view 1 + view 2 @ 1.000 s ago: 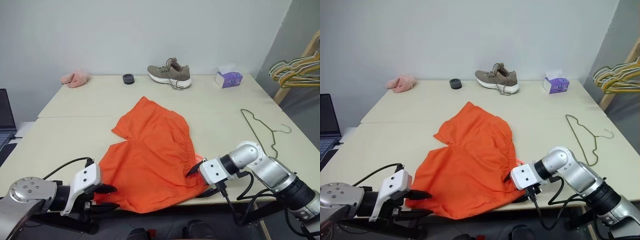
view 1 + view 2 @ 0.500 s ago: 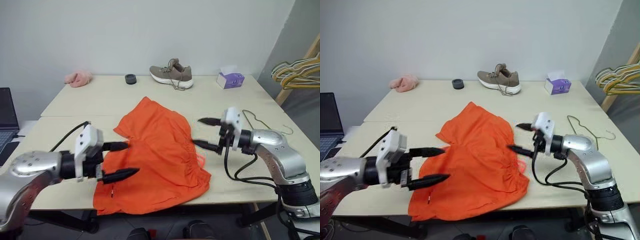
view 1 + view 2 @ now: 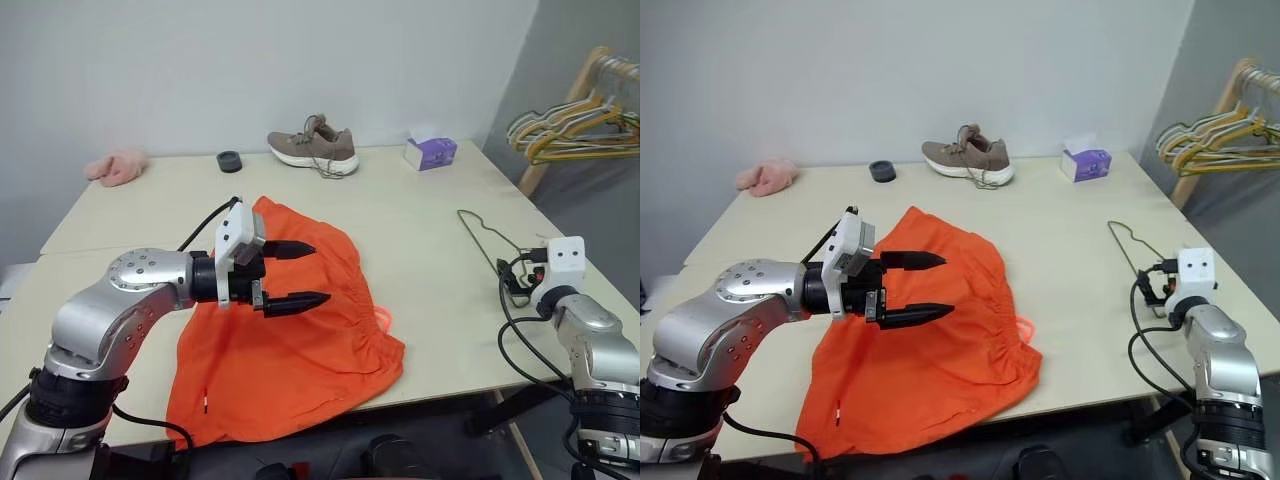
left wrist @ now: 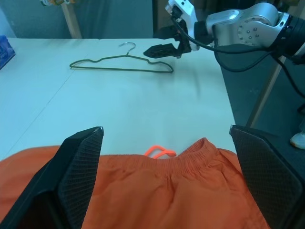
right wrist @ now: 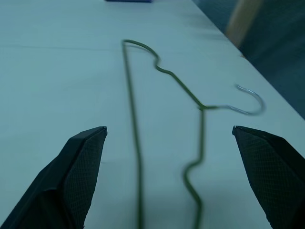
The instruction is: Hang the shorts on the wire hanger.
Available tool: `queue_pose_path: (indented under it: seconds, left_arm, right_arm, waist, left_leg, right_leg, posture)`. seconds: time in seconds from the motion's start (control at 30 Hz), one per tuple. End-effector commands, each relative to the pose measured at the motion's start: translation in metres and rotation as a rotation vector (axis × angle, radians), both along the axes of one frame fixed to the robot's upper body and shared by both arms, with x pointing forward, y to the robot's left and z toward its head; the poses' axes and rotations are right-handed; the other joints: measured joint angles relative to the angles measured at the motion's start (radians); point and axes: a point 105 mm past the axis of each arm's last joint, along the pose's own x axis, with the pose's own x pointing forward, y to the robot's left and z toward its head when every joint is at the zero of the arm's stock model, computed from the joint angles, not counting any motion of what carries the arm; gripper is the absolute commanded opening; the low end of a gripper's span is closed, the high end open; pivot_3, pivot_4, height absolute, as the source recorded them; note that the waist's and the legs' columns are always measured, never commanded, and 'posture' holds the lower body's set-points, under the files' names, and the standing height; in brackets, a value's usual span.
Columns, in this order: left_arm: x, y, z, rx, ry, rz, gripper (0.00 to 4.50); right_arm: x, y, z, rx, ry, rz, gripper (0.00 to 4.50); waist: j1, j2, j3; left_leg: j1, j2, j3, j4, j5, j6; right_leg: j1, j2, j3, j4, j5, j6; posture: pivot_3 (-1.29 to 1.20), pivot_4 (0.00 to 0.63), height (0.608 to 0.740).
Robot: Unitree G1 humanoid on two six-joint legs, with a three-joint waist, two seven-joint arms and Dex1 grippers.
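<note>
The right gripper (image 4: 162,42), jaws wide and empty, sits at the near end of the wire hanger (image 5: 162,124), whose long axis runs away from it across the table (image 3: 420,215). The left gripper (image 3: 295,272) hovers spread and empty over the shorts (image 3: 290,350).

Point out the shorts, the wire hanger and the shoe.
shorts (image 3: 290,340), left eye view, middle of the fabric.
wire hanger (image 5: 133,124), right wrist view, long straight side.
shoe (image 3: 312,148), left eye view, side of the upper.
</note>
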Motion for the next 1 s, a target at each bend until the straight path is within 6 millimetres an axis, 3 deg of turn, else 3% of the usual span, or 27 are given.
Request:
queue_pose_path:
  seconds: [0.03, 0.3, 0.57, 0.67, 1.0]
  left_arm:
    - [0.002, -0.004, 0.007, 0.004, -0.048, -0.035, 4.49]
    - [0.002, -0.003, 0.005, 0.01, -0.056, -0.036, 4.49]
    - [0.001, -0.003, 0.005, 0.019, -0.067, -0.03, 4.49]
    - [0.002, -0.003, 0.005, 0.021, -0.07, -0.029, 4.5]
    - [0.0, -0.003, 0.003, 0.025, -0.072, -0.018, 4.5]
  right_arm:
    - [0.007, -0.009, 0.002, -0.029, 0.015, -0.011, 4.5]
    - [0.02, -0.012, -0.013, -0.015, 0.089, 0.015, 4.5]
    - [0.024, -0.011, -0.044, 0.111, 0.346, 0.061, 4.5]
    - [0.021, -0.014, -0.057, 0.082, 0.431, 0.081, 3.94]
    - [0.011, -0.016, -0.082, 0.066, 0.554, 0.088, 0.52]
  waist:
    - [-0.011, 0.0, 0.0]
    - [-0.027, 0.0, 0.0]
    - [-0.026, -0.001, -0.001]
    - [-0.026, -0.003, -0.002]
    - [-0.017, -0.019, -0.014]
  left_leg:
    - [0.0, 0.0, 0.0, 0.0, 0.0, 0.0]
    - [0.0, 0.0, 0.0, 0.0, 0.0, 0.0]
    - [0.001, 0.0, -0.001, 0.001, 0.0, 0.0]
    - [0.003, 0.0, -0.001, 0.001, 0.0, 0.0]
    - [0.012, 0.002, -0.005, 0.001, 0.0, 0.001]
  right_leg:
    - [0.0, 0.0, 0.0, 0.0, 0.0, 0.0]
    - [0.0, 0.0, 0.0, 0.0, 0.0, 0.0]
    - [0.002, 0.0, 0.0, -0.001, 0.0, 0.001]
    - [0.005, 0.0, -0.001, -0.001, 0.0, 0.001]
    - [0.023, 0.0, -0.001, -0.017, 0.005, 0.003]
  posture:
    - [-0.25, 0.0, 0.74]
    - [-0.24, 0.0, 0.74]
    - [-0.23, 0.0, 0.74]
    - [-0.22, 0.0, 0.74]
    - [-0.21, 0.0, 0.74]
